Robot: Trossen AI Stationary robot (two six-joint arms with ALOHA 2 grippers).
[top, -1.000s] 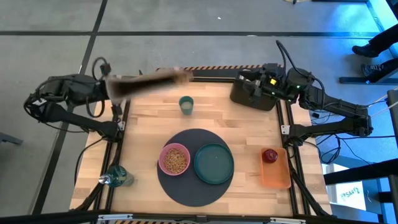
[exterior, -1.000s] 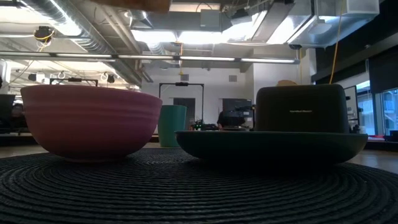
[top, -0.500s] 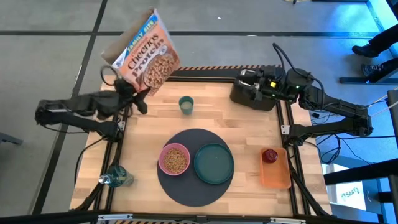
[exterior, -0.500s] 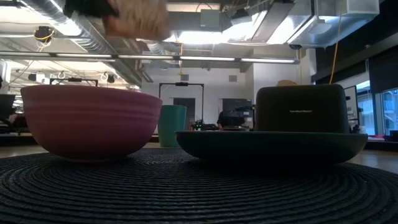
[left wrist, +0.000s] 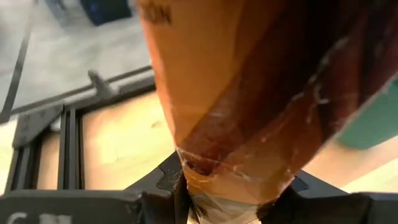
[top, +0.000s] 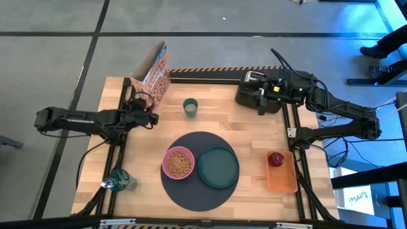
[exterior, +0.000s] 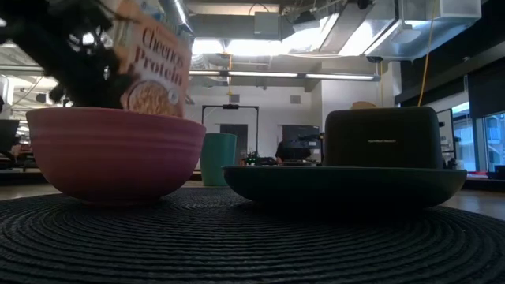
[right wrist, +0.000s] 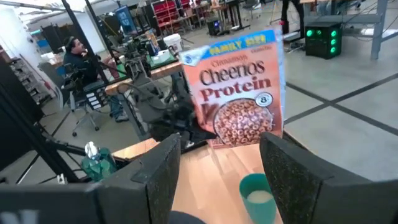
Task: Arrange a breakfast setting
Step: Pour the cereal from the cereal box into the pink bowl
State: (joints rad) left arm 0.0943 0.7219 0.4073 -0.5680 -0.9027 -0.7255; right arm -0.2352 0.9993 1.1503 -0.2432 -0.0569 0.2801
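Note:
A Cheerios Protein cereal box [top: 152, 75] stands upright near the table's far left corner, and my left gripper [top: 144, 110] is shut on it. The box also shows in the right wrist view [right wrist: 239, 93]. The pink bowl [top: 179, 163] holds cereal and sits beside the dark-green plate [top: 219, 166] on the round dark-grey mat [top: 198, 194]. The pale-green cup [top: 190, 107] stands behind them. The dark-red fruit [top: 275, 158] lies on the orange tray [top: 283, 181]. My right gripper [right wrist: 217, 180] is open over the black toaster [top: 244, 98]. Spoon and bagel are out of view. My left gripper pinches the cereal box's lower end [left wrist: 217, 177] between its two fingers, which come level from the table's left side. The box stands upright above the fingers, slightly tilted. The bowl hides its bottom in the low view, so I cannot tell whether it rests on the table.
A green-tinted bottle [top: 121, 181] stands at the table's near left corner. Bare wood shows between the cup and the toaster and left of the mat. People sit at desks in the room beyond the table [right wrist: 78, 53].
My left gripper has swung the cereal box from a level, tipped pose through a high lift, then down toward the table's far left corner. The box has turned upright and now stands low beside the cup. My right gripper has shifted slightly over the toaster.

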